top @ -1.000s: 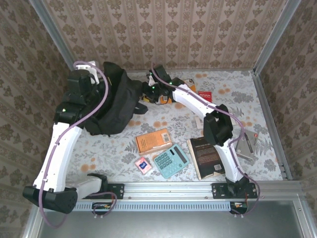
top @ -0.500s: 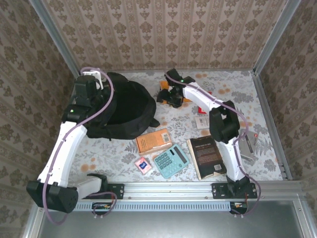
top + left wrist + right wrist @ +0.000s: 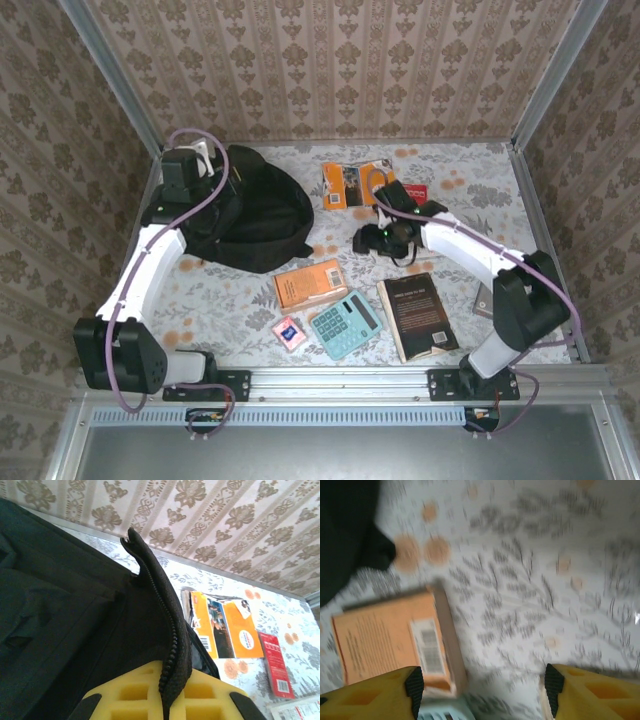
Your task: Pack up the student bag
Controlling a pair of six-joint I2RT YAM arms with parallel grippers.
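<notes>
Pinches the zippered rim of the large black soft fabric backpack (image 3: pixel 255 215) with the left gripper (image 3: pixel 203 160) (image 3: pixel 172 696), its yellow fingers (image 3: pixel 127 697) pressed together on the fabric and raising that edge into a narrow ridge in the left wrist view. Holds the backpack open at the far left of the flower-patterned table (image 3: pixel 470 190). Holds the right gripper (image 3: pixel 366 240) (image 3: pixel 482 684) off to the right of the backpack and apart from it, jaws spread wide with nothing between them, low over bare tabletop. Shows a flat orange rectangular book (image 3: pixel 310 283) (image 3: pixel 390 640) with a white barcode label just beside the backpack's near right corner; cannot tell whether the two touch. Places a teal plastic calculator (image 3: pixel 345 323) on the near side of that book, farther from the backpack, with a small pink square card (image 3: pixel 289 332) to its left. Sets a dark brown paperback (image 3: pixel 418 317) well to the right of the backpack, beyond the calculator. Lays a glossy orange magazine (image 3: pixel 355 183) (image 3: pixel 225 630) flat near the backpack's far right side, with a thin red leaflet (image 3: pixel 415 192) (image 3: pixel 275 665) farther right again.
</notes>
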